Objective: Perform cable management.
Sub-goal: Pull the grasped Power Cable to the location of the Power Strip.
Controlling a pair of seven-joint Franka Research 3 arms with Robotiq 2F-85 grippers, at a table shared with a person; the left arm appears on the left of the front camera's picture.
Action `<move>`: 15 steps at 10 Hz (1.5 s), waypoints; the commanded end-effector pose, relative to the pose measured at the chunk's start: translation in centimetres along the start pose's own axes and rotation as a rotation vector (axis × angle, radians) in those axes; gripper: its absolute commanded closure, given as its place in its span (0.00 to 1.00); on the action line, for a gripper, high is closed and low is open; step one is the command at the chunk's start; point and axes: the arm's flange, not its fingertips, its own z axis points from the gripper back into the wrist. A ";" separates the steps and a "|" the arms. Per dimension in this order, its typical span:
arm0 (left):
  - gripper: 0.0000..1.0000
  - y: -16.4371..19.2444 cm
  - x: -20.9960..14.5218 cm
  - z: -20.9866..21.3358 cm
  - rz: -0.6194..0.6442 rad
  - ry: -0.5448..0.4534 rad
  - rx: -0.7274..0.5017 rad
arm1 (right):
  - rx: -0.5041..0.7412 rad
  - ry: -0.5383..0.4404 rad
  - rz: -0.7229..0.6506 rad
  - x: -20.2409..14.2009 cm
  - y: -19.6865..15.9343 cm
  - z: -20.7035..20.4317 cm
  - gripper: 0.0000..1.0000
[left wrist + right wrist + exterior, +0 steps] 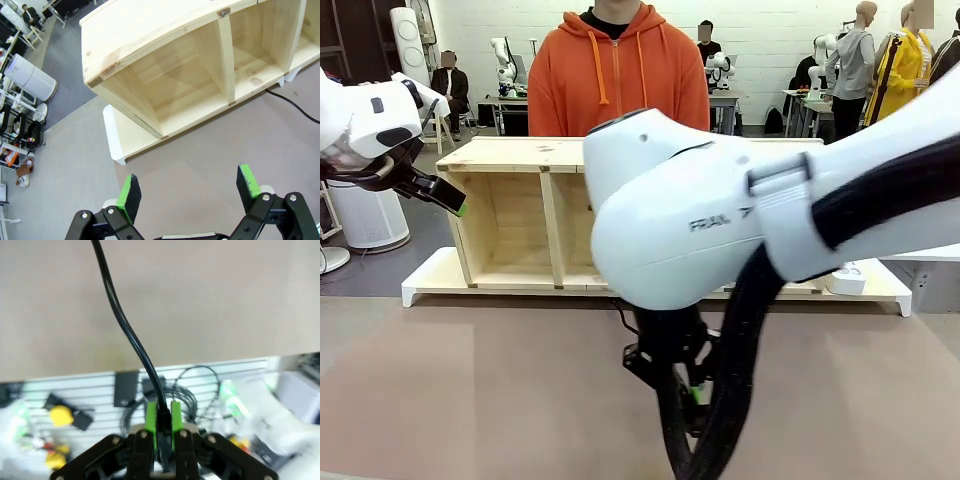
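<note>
The cable (pixel 120 315) is a thin black cord. In the right wrist view it runs from the top edge down between the green pads of my right gripper (pixel 163 407), which is shut on it. From the front, the right gripper (pixel 688 385) hangs low over the brown table, partly hidden by its own arm. A short piece of cable (pixel 622 318) shows by the base of the wooden shelf (pixel 520 215). My left gripper (pixel 188 189) is open and holds nothing, up at the shelf's left end (pixel 448 197).
The shelf stands on a white base board (pixel 430 275) at the table's far side. A person in an orange hoodie (pixel 617 70) stands behind it. A white block (pixel 847 280) sits on the board's right end. The brown table (pixel 480 400) stretches in front.
</note>
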 end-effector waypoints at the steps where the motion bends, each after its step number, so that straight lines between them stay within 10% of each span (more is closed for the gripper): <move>1: 0.00 0.1 0.0 0.0 0.002 0.000 -0.004 | 0.007 0.035 0.015 -2.0 -4.1 0.8 0.86; 15: 0.00 0.1 0.0 0.0 0.002 0.000 -0.004 | 0.019 -0.170 -0.567 -1.3 -23.0 3.7 0.86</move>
